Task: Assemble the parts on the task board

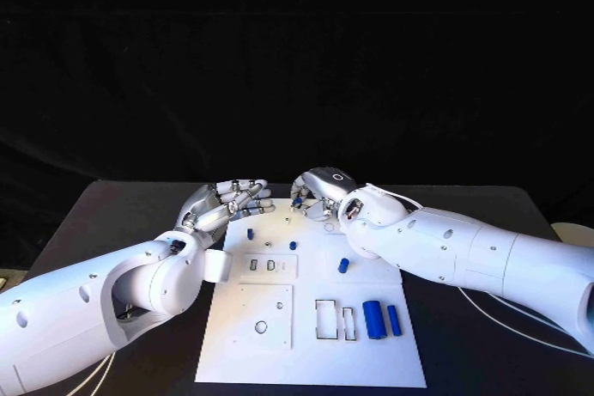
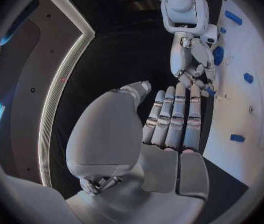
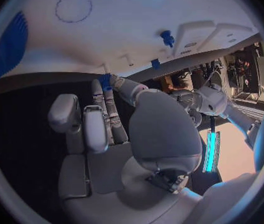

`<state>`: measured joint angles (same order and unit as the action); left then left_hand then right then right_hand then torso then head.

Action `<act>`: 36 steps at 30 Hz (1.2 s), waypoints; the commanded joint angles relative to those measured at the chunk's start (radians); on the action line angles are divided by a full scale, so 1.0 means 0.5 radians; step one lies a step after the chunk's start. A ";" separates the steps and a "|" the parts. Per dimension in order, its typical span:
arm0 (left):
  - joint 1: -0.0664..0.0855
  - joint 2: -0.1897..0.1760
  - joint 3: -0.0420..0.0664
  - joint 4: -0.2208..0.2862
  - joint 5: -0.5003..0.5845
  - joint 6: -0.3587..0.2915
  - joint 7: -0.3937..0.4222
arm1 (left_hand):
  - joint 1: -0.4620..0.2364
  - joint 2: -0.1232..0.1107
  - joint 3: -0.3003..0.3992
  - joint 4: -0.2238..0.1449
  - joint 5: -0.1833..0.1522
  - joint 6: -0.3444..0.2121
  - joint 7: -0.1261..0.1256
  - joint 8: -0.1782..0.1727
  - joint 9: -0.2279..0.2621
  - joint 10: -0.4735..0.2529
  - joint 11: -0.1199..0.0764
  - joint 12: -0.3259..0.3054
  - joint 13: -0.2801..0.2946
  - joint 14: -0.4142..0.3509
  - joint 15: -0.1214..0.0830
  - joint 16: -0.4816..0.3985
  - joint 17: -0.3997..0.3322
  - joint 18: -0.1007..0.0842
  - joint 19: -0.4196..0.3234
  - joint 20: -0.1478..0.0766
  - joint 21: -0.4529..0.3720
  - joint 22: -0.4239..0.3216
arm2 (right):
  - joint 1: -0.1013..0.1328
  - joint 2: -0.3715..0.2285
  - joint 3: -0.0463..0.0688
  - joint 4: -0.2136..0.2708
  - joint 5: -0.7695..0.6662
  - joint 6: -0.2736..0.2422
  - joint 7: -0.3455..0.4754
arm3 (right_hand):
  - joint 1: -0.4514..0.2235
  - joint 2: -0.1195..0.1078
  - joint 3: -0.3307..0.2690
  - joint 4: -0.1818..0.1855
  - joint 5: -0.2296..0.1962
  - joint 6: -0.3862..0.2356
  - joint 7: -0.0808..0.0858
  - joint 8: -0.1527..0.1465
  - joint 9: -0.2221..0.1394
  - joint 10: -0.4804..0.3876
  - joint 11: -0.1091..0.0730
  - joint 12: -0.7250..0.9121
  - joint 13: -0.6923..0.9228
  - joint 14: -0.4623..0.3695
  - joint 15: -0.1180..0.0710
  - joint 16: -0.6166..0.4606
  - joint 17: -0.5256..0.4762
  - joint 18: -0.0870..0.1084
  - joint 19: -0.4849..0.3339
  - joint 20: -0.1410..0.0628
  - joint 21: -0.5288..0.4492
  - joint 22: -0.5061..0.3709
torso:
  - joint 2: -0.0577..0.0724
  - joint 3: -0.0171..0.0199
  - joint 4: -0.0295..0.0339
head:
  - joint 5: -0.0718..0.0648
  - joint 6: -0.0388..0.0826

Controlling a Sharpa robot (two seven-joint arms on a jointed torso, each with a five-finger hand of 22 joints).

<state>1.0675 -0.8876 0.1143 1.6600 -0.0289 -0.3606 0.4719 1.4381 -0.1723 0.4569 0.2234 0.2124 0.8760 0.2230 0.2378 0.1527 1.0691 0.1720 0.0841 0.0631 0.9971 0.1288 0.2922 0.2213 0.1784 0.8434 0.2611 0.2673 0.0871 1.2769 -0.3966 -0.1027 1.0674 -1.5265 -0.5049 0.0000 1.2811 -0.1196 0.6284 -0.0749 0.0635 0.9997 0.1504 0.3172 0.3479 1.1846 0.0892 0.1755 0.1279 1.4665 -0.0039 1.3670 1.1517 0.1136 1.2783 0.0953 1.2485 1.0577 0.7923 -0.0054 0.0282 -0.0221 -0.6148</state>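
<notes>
Head view: you're bringing both hands to the task board far edge, 12 o'clock. Right hand is nearer the small blue part.

L wrist view: left hand is held in the air, fingers extended, holding nothing.

R wrist view: right fingertips are touching the part; can't tell if pinching.

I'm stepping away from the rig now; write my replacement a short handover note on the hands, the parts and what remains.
Left hand: open, fingers extended at the board's far left corner, holding nothing.
Right hand: at the far edge of the board, fingertips on a small blue part.
Parts: two small ones near the far edge, one mid-board, two long cylinders lying beside the empty rectangular slots near the right edge.
Done: cannot tell which parts are already seated.
Left: the slots are empty and the cylinders lie loose.
</notes>
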 commanded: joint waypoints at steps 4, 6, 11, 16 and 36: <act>0.004 0.006 0.002 -0.003 0.008 0.032 0.024 | -0.009 -0.005 0.011 0.005 -0.007 -0.007 0.033 -0.008 -0.002 -0.001 0.013 -0.006 0.003 -0.007 0.009 -0.007 0.002 0.012 0.011 0.003 -0.012 -0.002 | -0.014 0.022 -0.001 -0.018 -0.016 0.032 -0.007 | 0.027 0.039 0.014 -0.011 0.001 -0.015 -0.002 -0.008 0.003 0.010 -0.026 0.012 0.057 0.057 0.002 0.007 -0.001 -0.016 -0.008 0.010 -0.009 -0.002 | 0.002 0.0040 -0.002 | 0.009 -0.003; 0.004 0.006 0.002 -0.005 0.009 0.031 0.023 | -0.009 -0.005 0.011 0.005 -0.007 -0.007 0.033 -0.008 -0.002 -0.001 0.013 -0.006 0.003 -0.007 0.009 -0.007 0.002 0.012 0.011 0.003 -0.012 -0.002 | -0.017 0.028 -0.001 -0.022 -0.017 0.033 -0.014 | 0.022 0.038 0.013 -0.009 0.000 -0.018 -0.001 -0.009 0.005 0.008 -0.024 0.011 0.058 0.057 0.003 0.009 0.002 -0.016 -0.009 0.011 -0.009 -0.001 | 0.002 0.0043 -0.001 | 0.010 -0.004; 0.004 0.007 0.002 -0.006 0.009 0.032 0.021 | -0.009 -0.005 0.011 0.005 -0.007 -0.007 0.033 -0.008 -0.002 -0.001 0.013 -0.006 0.003 -0.007 0.009 -0.007 0.002 0.012 0.011 0.003 -0.012 -0.002 | -0.021 0.042 -0.001 -0.035 -0.018 0.042 -0.024 | 0.014 0.035 0.013 -0.007 -0.002 -0.027 0.002 -0.012 0.009 -0.002 -0.021 0.008 0.058 0.056 0.006 0.009 0.000 -0.015 -0.012 0.014 -0.011 -0.002 | 0.003 0.0025 -0.003 | 0.016 -0.004; 0.006 0.009 0.002 -0.006 0.009 0.033 0.019 | -0.009 -0.005 0.011 0.005 -0.007 -0.007 0.033 -0.008 -0.002 -0.001 0.013 -0.006 0.003 -0.007 0.009 -0.007 0.002 0.012 0.011 0.003 -0.012 -0.002 | -0.022 0.057 -0.002 -0.055 -0.038 0.041 -0.055 | 0.005 0.033 0.014 -0.004 -0.004 -0.041 0.006 -0.017 0.015 -0.017 -0.016 0.002 0.058 0.053 0.011 0.007 -0.009 -0.013 -0.020 0.019 -0.016 -0.008 | 0.005 0.0025 -0.003 | 0.020 -0.002; 0.013 0.016 0.002 -0.013 0.009 0.037 0.010 | -0.012 -0.007 0.017 0.000 -0.008 -0.008 0.035 -0.010 -0.002 0.001 0.014 -0.012 0.004 -0.006 0.010 -0.011 0.005 0.012 0.013 0.003 -0.014 -0.005 | -0.022 0.119 -0.005 -0.087 -0.078 0.037 -0.130 | -0.048 -0.019 -0.002 0.014 -0.008 -0.119 0.035 -0.055 0.032 -0.095 0.015 -0.030 0.055 0.038 0.036 -0.005 -0.052 -0.005 -0.055 0.042 -0.046 -0.038 | 0.006 0.0008 -0.005 | 0.026 -0.004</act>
<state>1.0724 -0.8816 0.1143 1.6528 -0.0274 -0.3602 0.4702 1.4381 -0.1723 0.4568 0.2234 0.2125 0.8760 0.2230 0.2378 0.1526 1.0691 0.1720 0.0841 0.0642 0.9971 0.1288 0.2922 0.2230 0.1784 0.8434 0.2611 0.2636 0.0856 1.2649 -0.3395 -0.1057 1.0210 -1.5480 -0.5010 -0.0485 1.2749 -0.1174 0.6292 -0.0761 0.0559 0.9437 0.1670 0.2927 0.3633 1.1419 0.0957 0.1633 0.1565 1.4656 0.0075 1.3669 1.1285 0.1152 1.2568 0.1168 1.2277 1.0409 0.7953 -0.0048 0.0269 -0.0098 -0.6167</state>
